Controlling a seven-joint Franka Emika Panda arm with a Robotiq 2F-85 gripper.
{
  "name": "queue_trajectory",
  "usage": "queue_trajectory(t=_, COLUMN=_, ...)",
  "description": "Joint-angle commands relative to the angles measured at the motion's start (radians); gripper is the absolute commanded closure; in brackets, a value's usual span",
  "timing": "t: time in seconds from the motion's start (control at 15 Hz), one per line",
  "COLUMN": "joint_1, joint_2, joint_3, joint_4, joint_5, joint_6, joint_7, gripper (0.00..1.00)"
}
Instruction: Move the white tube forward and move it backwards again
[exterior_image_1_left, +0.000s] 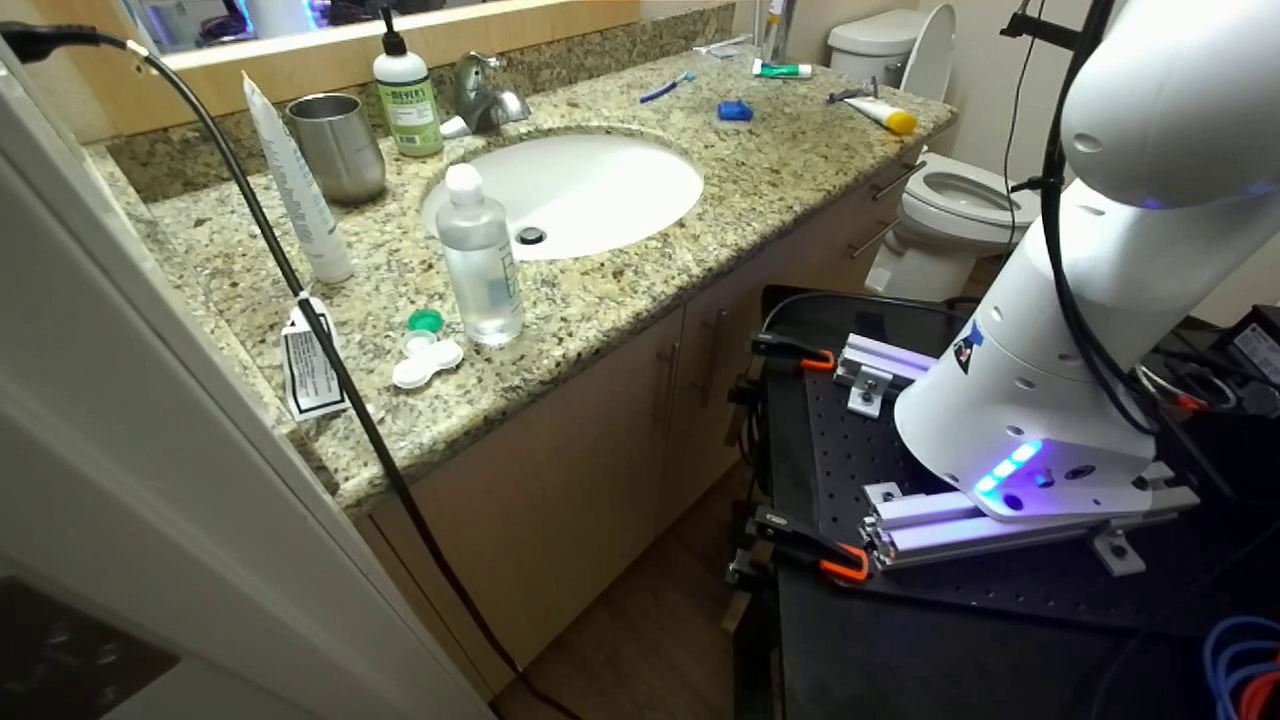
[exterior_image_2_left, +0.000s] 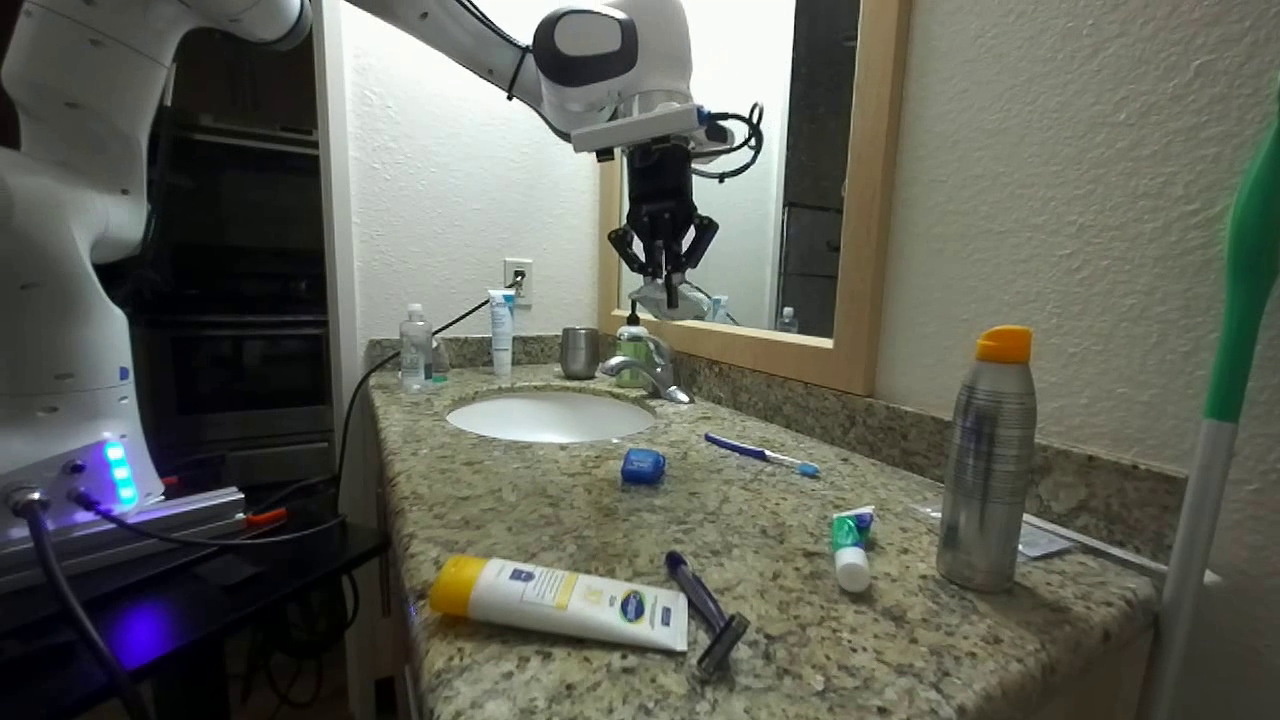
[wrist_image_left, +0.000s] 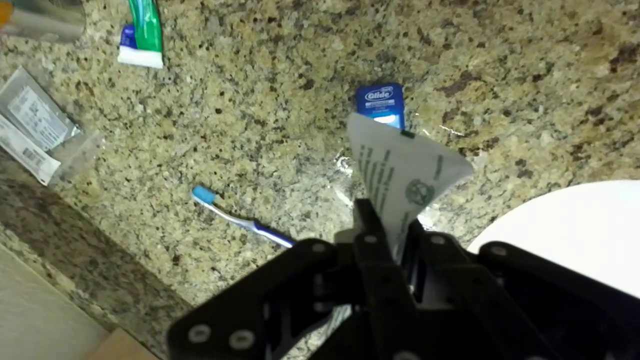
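The white tube shows clearly in these frames. My gripper (exterior_image_2_left: 668, 278) is shut on a thin, see-through whitish packet (exterior_image_2_left: 680, 302) with green print, held in the air over the counter near the mirror. In the wrist view the fingers (wrist_image_left: 389, 219) pinch the packet (wrist_image_left: 395, 167), whose free end fans out past the tips. The white tube with teal print (exterior_image_1_left: 297, 190) stands upright at the sink's far end, beside the clear bottle (exterior_image_1_left: 478, 265). The gripper is outside the frame in an exterior view.
A green toothpaste tube (exterior_image_2_left: 851, 548), razor (exterior_image_2_left: 703, 605), yellow-capped tube (exterior_image_2_left: 580, 603), blue floss box (exterior_image_2_left: 642, 466), toothbrush (exterior_image_2_left: 760, 454) and spray can (exterior_image_2_left: 985, 470) are on the counter. Around the sink (exterior_image_1_left: 600, 190) are a faucet (exterior_image_1_left: 487, 100), soap bottle (exterior_image_1_left: 407, 100) and metal cup (exterior_image_1_left: 338, 150).
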Motion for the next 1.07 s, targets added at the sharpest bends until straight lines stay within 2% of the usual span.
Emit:
queue_trajectory(t=0.0, joint_1=0.046, joint_2=-0.104, joint_3=-0.007, joint_4=-0.225, joint_5=-0.042, joint_6=0.155, joint_7=-0.086, gripper=0.97)
queue_trajectory(t=0.27, joint_1=0.117, joint_2=-0.159, joint_3=-0.021, joint_4=-0.434, joint_5=-0.093, joint_6=0.307, joint_7=-0.080, gripper=0.97)
queue_trajectory(t=0.4, joint_1=0.149, joint_2=-0.182, joint_3=-0.025, joint_4=-0.501, joint_5=-0.074, joint_6=0.383, joint_7=-0.046, gripper=0.97)
queue_trajectory(t=0.53, joint_1=0.175, joint_2=-0.192, joint_3=-0.033, joint_4=-0.506, joint_5=-0.028, joint_6=0.380, joint_7=0.009, gripper=0.97)
queue_trajectory(t=0.6, joint_1=0.178, joint_2=-0.132, joint_3=-0.040, joint_4=-0.450, joint_5=-0.041, joint_6=0.349, joint_7=-0.019, gripper=0.88)
queue_trajectory(t=0.8, joint_1=0.198, joint_2=-0.157, joint_3=-0.048, joint_4=-0.466, joint_5=-0.032, joint_6=0.350, joint_7=0.008, gripper=0.88)
queue_trajectory(t=0.87, joint_1=0.223, joint_2=-0.202, joint_3=-0.055, joint_4=-0.472, joint_5=-0.083, joint_6=0.297, joint_7=0.063, gripper=0.97)
queue_trajectory(t=1.0, joint_1=0.254, joint_2=-0.181, joint_3=-0.071, joint_4=-0.451, joint_5=-0.150, joint_6=0.199, joint_7=0.096, gripper=0.97)
